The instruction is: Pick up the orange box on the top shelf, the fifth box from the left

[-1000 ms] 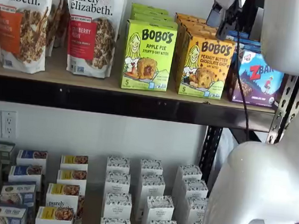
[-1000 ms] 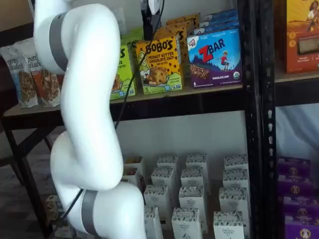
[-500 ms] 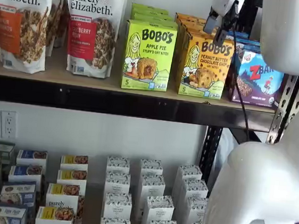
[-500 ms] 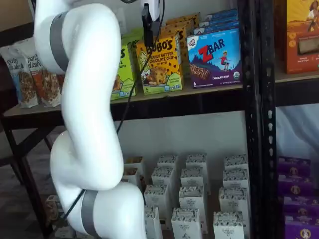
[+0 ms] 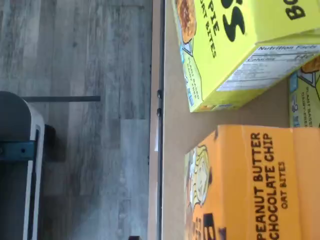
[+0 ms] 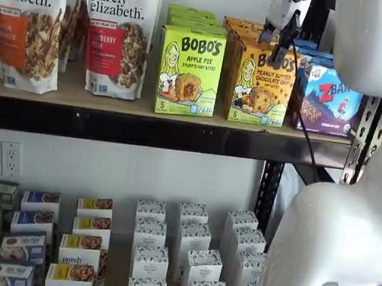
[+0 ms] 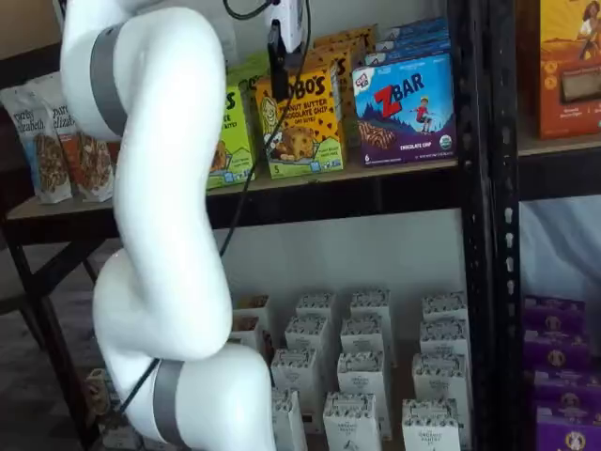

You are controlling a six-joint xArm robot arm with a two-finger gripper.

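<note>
The orange box (image 6: pixel 262 82) stood upright at the front edge of the top shelf (image 6: pixel 147 108), just beside the lime-green Apple Pie carton (image 6: pixel 189 71) on one side and the blue ZBar carton (image 6: pixel 329 99) on the other, with more orange cartons lined up behind it. The hand (image 6: pixel 279 29) hung above the orange box's upper front edge, dark fingers pointing down over the printed face. Whether its fingers were parted could not be told from either shelf view, and nothing was in its grip. The wrist view looked along the orange box (image 5: pixel 250 185) with the green carton close by it. To do this step well, I judge the fingers should straddle the orange box alone and descend squarely. The narrow gaps to both neighbouring cartons leave little room for drift, so the grip should close only once well seated.
</note>
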